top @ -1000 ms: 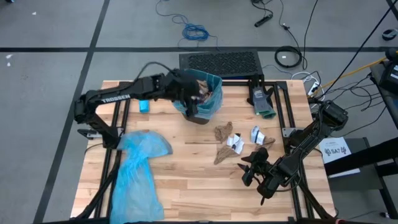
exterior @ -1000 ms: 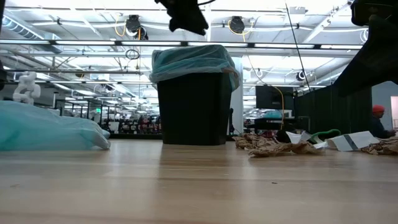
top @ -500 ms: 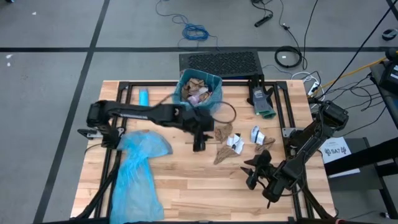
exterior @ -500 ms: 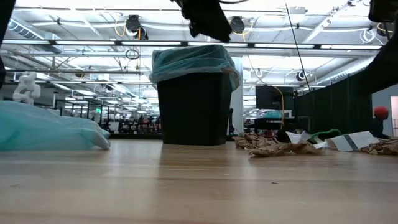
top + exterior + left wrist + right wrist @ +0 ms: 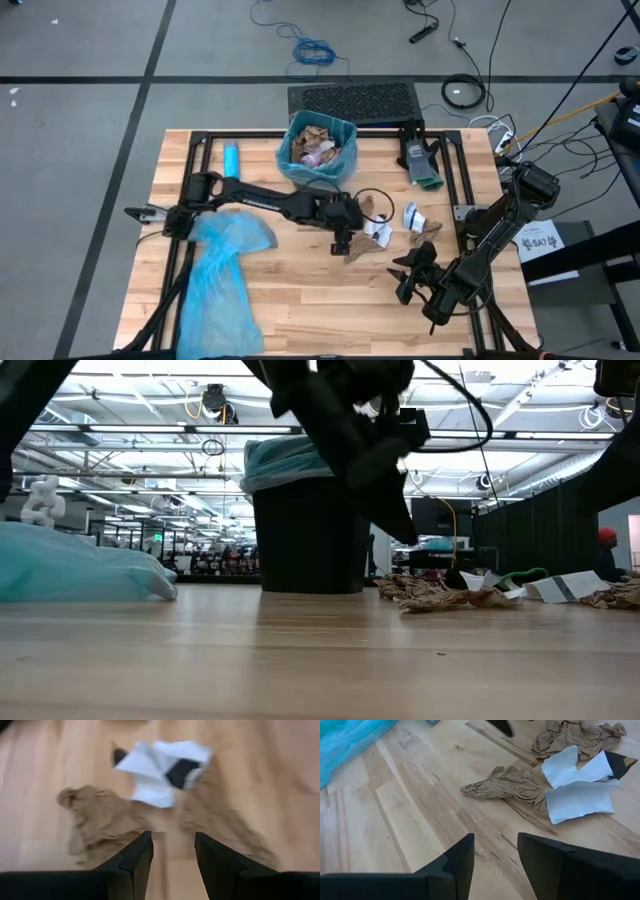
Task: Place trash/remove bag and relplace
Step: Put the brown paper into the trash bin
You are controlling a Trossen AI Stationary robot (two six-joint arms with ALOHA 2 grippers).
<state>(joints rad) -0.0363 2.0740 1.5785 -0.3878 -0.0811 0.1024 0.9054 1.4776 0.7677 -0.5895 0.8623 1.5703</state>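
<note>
**Left arm brought from the bin to the scraps**

Within the last second the left gripper [image 5: 343, 240] was carried from above the black bin lined with a blue-green bag [image 5: 318, 150] out to the middle of the table. It is now held just over a crumpled brown paper wad [image 5: 102, 827], with a white folded scrap [image 5: 160, 770] lying just beyond it. Bare table shows in the gap, with brown paper beyond the fingertips to either side. The jaws are parted moderately and nothing is held. The right gripper [image 5: 418, 283] waits near the right front corner, open and empty.
</note>
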